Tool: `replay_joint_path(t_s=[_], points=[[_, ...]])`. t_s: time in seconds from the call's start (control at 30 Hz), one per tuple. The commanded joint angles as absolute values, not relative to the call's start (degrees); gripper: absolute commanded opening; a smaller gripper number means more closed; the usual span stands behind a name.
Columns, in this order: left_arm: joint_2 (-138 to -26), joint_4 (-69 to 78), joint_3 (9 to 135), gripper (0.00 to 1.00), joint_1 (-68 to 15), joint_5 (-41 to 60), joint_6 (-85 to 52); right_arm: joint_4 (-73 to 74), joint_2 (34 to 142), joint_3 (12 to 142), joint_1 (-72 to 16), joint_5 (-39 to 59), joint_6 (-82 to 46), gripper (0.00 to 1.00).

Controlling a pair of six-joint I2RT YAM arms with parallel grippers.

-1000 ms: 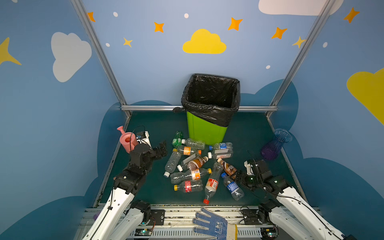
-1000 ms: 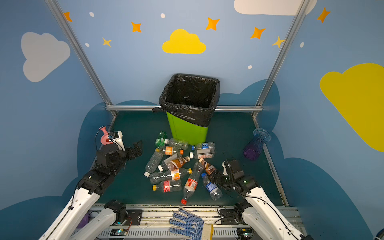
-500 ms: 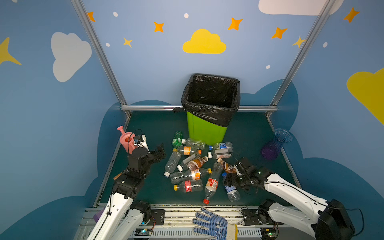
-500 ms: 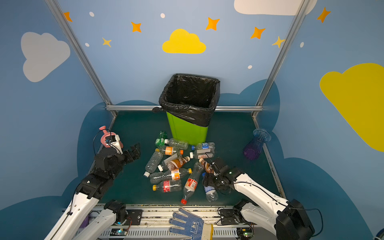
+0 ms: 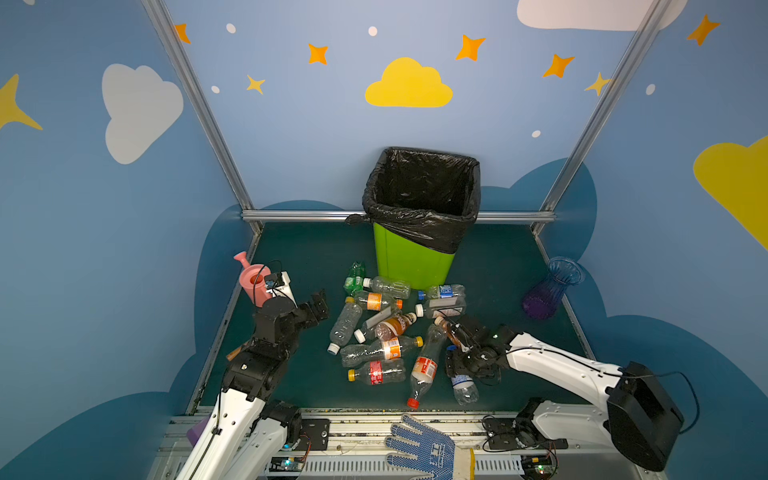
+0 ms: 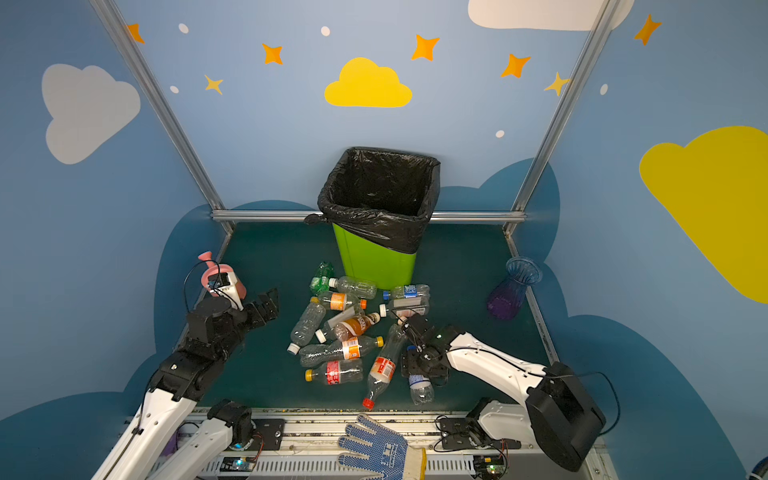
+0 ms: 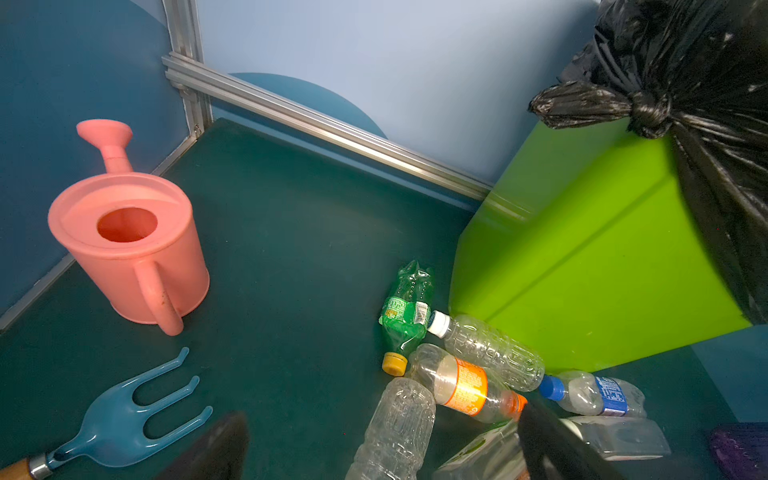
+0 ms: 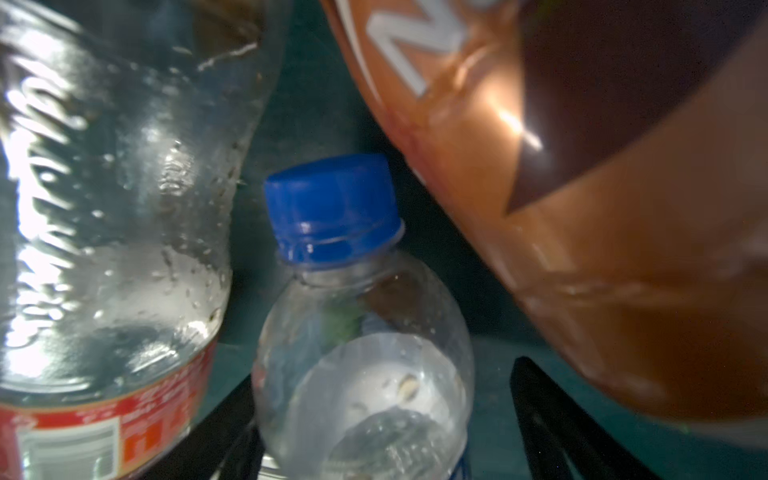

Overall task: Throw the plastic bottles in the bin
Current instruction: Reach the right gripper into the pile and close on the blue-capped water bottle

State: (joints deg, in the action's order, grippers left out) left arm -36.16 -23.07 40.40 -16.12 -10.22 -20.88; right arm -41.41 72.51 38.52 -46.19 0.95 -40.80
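Several plastic bottles [image 5: 386,328] [image 6: 345,328] lie in a heap in front of the lime-green bin [image 5: 411,257] [image 6: 374,262] [image 7: 582,270] with its black liner. My right gripper [image 5: 461,357] [image 6: 415,357] [image 8: 382,415] is low at the heap's front right. Its jaws are open and straddle a clear blue-capped bottle [image 5: 463,384] [image 8: 361,332], with a gap on one side. A brown bottle [image 8: 582,166] and a red-label bottle [image 8: 104,208] flank it. My left gripper [image 5: 318,305] [image 6: 266,303] [image 7: 382,440] hovers open and empty to the left of the heap.
A pink watering can [image 5: 251,282] [image 7: 124,245] stands by the left wall, with a blue hand rake [image 7: 124,415] beside it. At the right wall there is a blue-purple vase [image 5: 548,286]. A blue dotted glove [image 5: 424,451] lies on the front rail.
My right arm has stretched out low and its gripper has moved left into the heap, down over the blue-capped bottle. The left gripper has barely shifted.
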Motion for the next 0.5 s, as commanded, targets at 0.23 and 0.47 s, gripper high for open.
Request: replay_joint_path(t_s=[0.23, 0.47], points=[[-34.5, -24.3, 38.6, 1.00, -15.6, -11.3, -21.6, -45.6, 76.6, 43.7, -48.2, -1.6, -37.4, 0.71], [-34.9, -24.7, 38.5, 1.00, -15.1, -11.7, -21.4, -47.8, 79.0, 46.2, -48.2, -1.8, -34.2, 0.48]])
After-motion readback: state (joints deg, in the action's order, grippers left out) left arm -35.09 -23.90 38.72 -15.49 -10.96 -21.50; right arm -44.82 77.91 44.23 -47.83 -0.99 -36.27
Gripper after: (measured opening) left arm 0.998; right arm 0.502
